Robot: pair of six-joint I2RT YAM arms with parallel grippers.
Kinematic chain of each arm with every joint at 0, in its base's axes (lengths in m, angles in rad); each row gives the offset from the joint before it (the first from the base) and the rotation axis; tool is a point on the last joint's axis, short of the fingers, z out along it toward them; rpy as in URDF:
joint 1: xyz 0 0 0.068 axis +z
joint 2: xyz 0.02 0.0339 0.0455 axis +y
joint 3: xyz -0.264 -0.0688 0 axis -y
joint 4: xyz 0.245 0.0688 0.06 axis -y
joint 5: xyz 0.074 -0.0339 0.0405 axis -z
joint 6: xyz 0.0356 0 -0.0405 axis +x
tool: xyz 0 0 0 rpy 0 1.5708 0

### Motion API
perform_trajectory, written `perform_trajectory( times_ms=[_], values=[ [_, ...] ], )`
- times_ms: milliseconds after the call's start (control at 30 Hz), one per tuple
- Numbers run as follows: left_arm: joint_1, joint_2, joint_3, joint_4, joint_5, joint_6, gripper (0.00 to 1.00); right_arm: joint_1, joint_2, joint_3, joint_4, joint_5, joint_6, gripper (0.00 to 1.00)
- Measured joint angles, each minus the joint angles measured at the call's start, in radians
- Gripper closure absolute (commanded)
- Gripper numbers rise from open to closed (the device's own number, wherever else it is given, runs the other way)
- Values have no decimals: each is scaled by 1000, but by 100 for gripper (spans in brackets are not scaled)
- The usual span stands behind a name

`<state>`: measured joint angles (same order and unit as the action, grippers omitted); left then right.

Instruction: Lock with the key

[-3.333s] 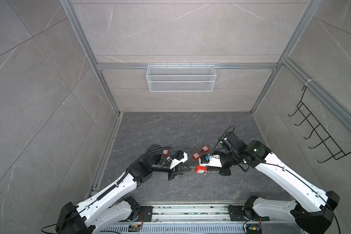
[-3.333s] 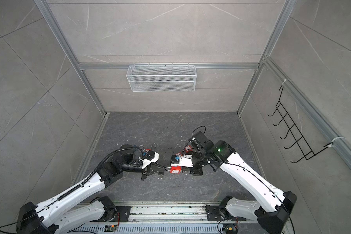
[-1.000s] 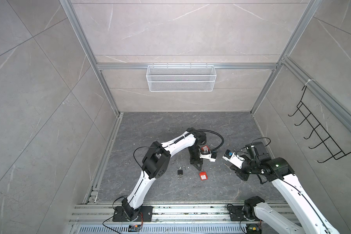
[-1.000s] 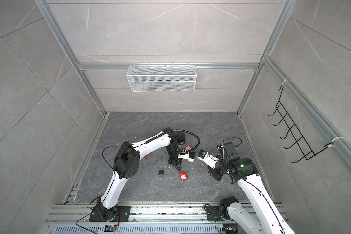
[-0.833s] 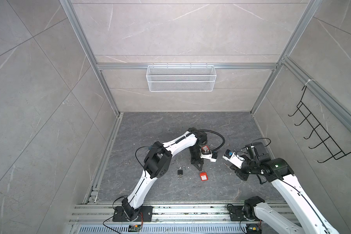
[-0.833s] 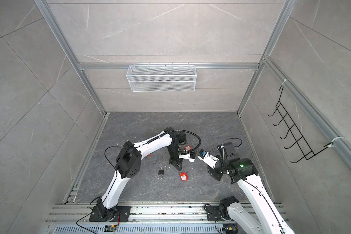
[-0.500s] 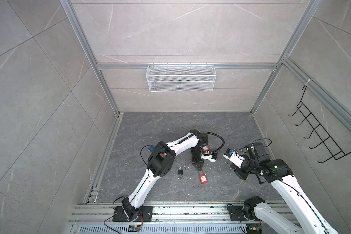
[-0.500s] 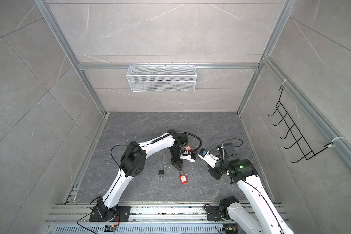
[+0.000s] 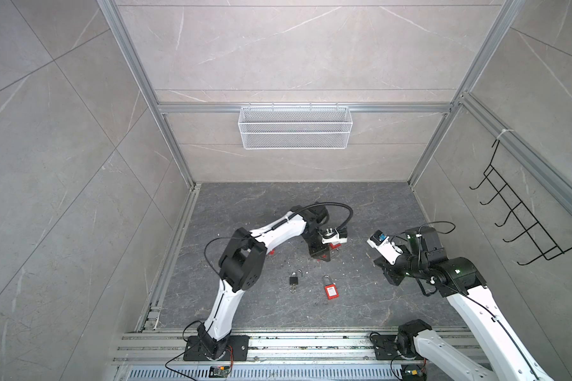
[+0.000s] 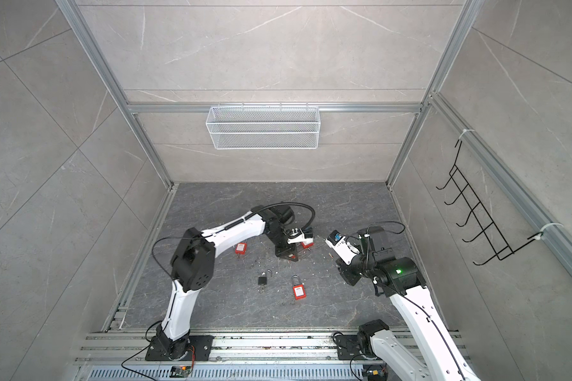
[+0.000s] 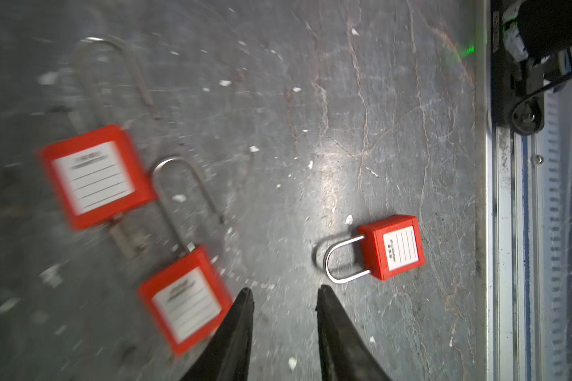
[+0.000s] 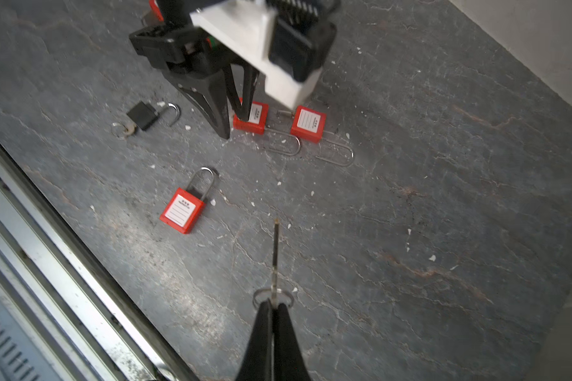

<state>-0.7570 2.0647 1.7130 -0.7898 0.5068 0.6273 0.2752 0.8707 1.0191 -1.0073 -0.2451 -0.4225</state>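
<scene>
plainly, the key (image 12: 275, 254) was pinched at its head between the closed jaws of the right gripper (image 12: 274, 305). its blade was pointed straight out past the fingertips and its ring (image 12: 273, 298) was hung at the grip. the key was held over the floor (image 12: 410, 214), well apart from every lock.

ahead of the blade, a lone red lock (image 12: 183, 210) was laid flat, label up, near the rail (image 12: 63, 270). in the left wrist view both legs of its shackle were seen seated in the body.

beyond it, the left gripper (image 12: 234, 127) was pointed down at the floor, its jaws parted and nothing between them. one fingertip was seen in front of a middle red lock (image 12: 251, 118); whether it was touched could not be told. a far red lock (image 12: 308, 124) was laid just beside that one. both were fitted with long shackles, and one leg of each appeared to be free. in the left wrist view both were blurred.

a black lock (image 12: 142, 115) with an open shackle was laid on the other side of the left gripper, a second ring (image 12: 121, 129) at its base.

in a top view a fourth red lock (image 10: 240, 248) was seen beside the left forearm. a basket (image 9: 294, 127) was hung on the back wall and hooks (image 9: 522, 224) on the right wall.
</scene>
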Motion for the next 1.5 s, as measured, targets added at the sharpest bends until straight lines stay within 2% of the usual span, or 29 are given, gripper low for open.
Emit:
perform_trajectory(
  times_ms=[67,267,433,533,667,933,1267,1300,1500],
  values=[
    [32,-125,-109,93,-18,-40,65,0,19,12,4,-27,58,100],
    [46,-487,-495,360,-222,-190,66,17,79,13,21,-58,265,100],
    [51,-703,-747,470,-332,-297,63,174,140,13,50,-5,402,100],
    [57,-832,-845,504,-380,-363,63,219,194,13,78,10,488,100],
    [58,-958,-912,526,-429,-441,62,264,269,-6,128,47,602,100],
    [62,-1136,-1032,528,-476,-594,59,346,387,-182,237,110,766,100],
    [62,-1227,-1053,493,-466,-669,59,394,551,-256,397,139,847,100],
    [62,-1231,-1053,484,-461,-670,59,396,562,-256,407,141,850,99],
    [62,-1277,-1055,422,-452,-672,58,411,568,-256,432,168,871,79]
  ],
)
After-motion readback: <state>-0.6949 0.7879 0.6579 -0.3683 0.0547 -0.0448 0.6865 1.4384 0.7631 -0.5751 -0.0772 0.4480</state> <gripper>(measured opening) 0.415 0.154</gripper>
